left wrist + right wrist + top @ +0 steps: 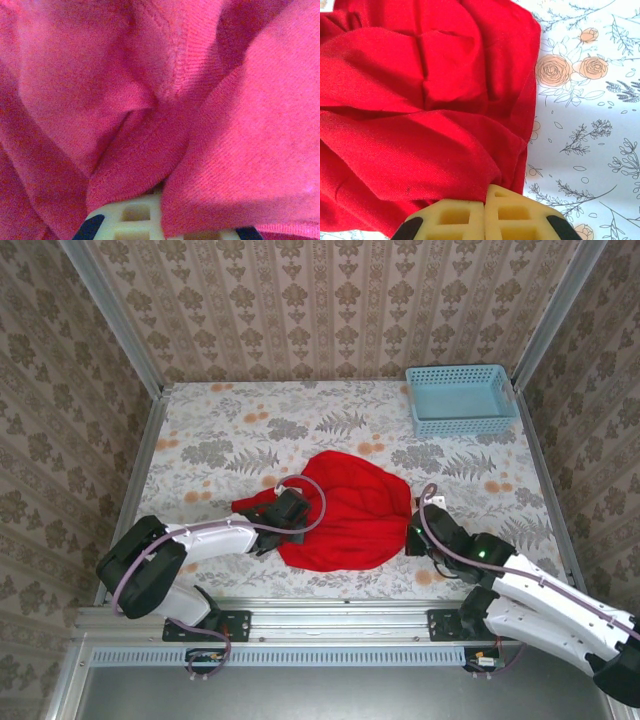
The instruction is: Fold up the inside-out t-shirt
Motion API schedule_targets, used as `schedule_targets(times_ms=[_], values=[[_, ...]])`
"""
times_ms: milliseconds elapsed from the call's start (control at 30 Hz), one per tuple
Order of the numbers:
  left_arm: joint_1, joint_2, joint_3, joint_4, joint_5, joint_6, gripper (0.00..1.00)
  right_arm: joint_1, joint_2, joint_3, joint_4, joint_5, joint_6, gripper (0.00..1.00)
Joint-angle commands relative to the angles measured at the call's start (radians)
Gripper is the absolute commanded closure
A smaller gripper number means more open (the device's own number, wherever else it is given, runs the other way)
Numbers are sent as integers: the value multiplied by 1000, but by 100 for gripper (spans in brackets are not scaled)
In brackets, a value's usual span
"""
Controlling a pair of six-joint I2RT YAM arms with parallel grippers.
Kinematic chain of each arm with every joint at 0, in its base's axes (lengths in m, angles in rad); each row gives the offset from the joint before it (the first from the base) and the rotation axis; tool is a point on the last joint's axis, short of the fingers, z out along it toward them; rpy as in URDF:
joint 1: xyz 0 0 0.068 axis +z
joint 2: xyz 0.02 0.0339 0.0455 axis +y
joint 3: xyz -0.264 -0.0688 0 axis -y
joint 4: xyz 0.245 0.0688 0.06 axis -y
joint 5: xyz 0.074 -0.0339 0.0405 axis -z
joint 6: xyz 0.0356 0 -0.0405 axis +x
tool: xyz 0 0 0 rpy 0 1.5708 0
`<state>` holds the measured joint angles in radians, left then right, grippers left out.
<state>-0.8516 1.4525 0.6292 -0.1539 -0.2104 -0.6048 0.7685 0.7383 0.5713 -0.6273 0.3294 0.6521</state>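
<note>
The inside-out t-shirt (350,520) lies bunched; left tool (150,220) pinched together on its cloth, right tool holding nothing.

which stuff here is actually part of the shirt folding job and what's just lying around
Job:
- t-shirt, bunched mid-table
- left gripper, at its left edge
- right gripper, at its right edge

Lying about:
- basket, far right corner of the table
</note>
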Motion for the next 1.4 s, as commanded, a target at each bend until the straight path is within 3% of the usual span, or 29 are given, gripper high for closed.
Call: schedule_targets(times_ms=[0, 367, 700, 767, 867, 933, 1000, 1067, 1167, 1367], values=[[0, 13, -16, -60, -45, 11, 95, -11, -69, 52, -90, 39, -25, 84], [1, 9, -20, -58, -47, 14, 95, -97, -32, -33, 38, -143, -28, 57], [1, 9, -21, -50, -32, 16, 95, -303, 178, -117, 324, -442, -14, 48], [2, 10, -19, -46, -26, 17, 95, -310, 223, -115, 378, -491, -14, 50], [0, 11, -15, -48, -29, 20, 95, -310, 281, -87, 409, -542, -24, 63], [0, 10, -10, -58, -35, 25, 97, -309, 287, -59, 389, -551, -37, 81], [3, 6, -7, -68, -46, 28, 99, -297, 257, -29, 322, -488, -61, 93], [8, 2, -7, -79, -55, 33, 100, -264, 213, 10, 210, -344, -97, 100], [20, -15, -5, -98, -65, 39, 100, -178, 165, 90, 20, -98, -148, 100], [36, -135, 37, -161, -85, 67, 100, 31, 202, 262, -205, 227, -160, 100]])
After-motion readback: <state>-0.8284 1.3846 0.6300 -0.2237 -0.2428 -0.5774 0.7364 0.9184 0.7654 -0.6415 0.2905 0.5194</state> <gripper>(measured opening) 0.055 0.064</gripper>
